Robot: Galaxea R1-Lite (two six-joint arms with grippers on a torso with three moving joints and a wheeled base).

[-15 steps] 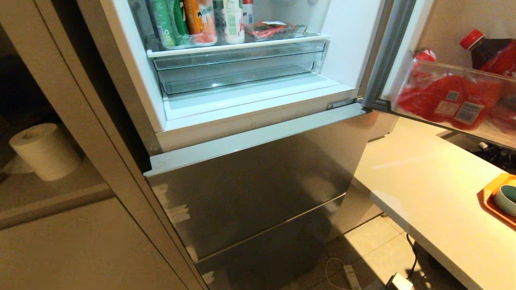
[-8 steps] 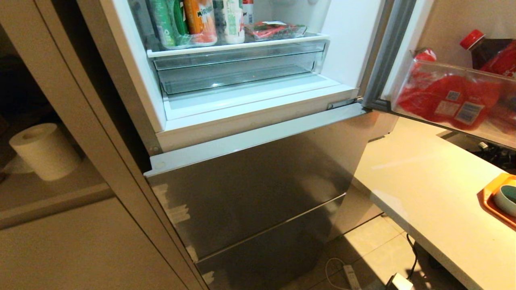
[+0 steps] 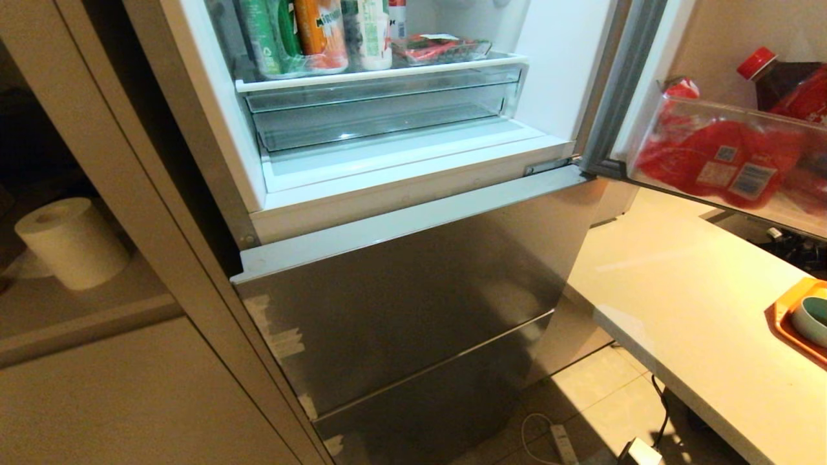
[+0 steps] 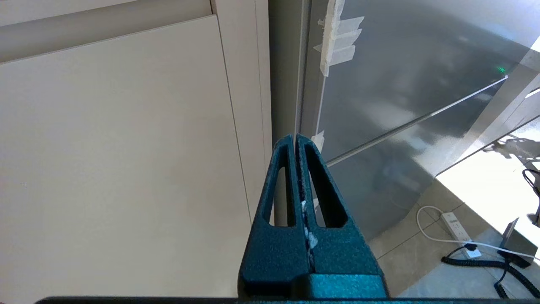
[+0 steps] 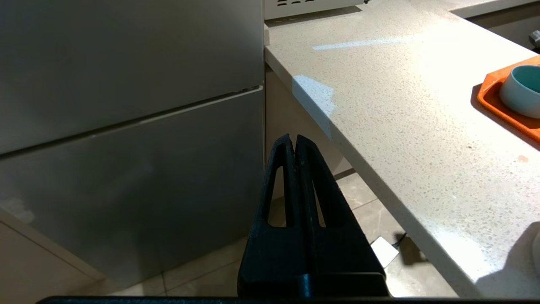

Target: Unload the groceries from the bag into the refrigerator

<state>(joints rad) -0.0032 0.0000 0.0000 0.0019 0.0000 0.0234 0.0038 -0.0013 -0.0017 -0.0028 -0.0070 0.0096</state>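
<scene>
Kitchen corner, warm light, pale tiled floor (image 5: 198, 278).

Left claw (image 4: 295, 141): dark teal, fingers pressed together, pinching nothing, parked low before the seam between beige cupboard panel (image 4: 118, 160) and fridge.

Right claw (image 5: 292, 141): black, likewise pressed together and empty, parked low between fridge front and tabletop edge.

Outward: tall brushed grey-steel refrigerator (image 3: 400, 303), top door swung wide, lower doors closed, pale tape scraps (image 4: 337, 42) on its left edge. White interior showing bottles and a red-topped pack on the clear shelf (image 3: 381, 72), empty clear drawer (image 3: 375, 116) beneath. Red packs and a red-capped bottle in the door bin (image 3: 723, 155).

Right of fridge: speckled beige tabletop (image 3: 698, 303), orange tray (image 5: 491, 90) at far edge carrying a pale teal-lined bowl (image 5: 521, 90). White paper roll (image 3: 71, 242) in the left cupboard niche.

Shopping bag: nowhere in view, so remaining contents impossible to tell.

Step in hand, probably: between items, or loading finished. Next move likely: turn toward the tabletop to check the bag, else swing the door shut.
</scene>
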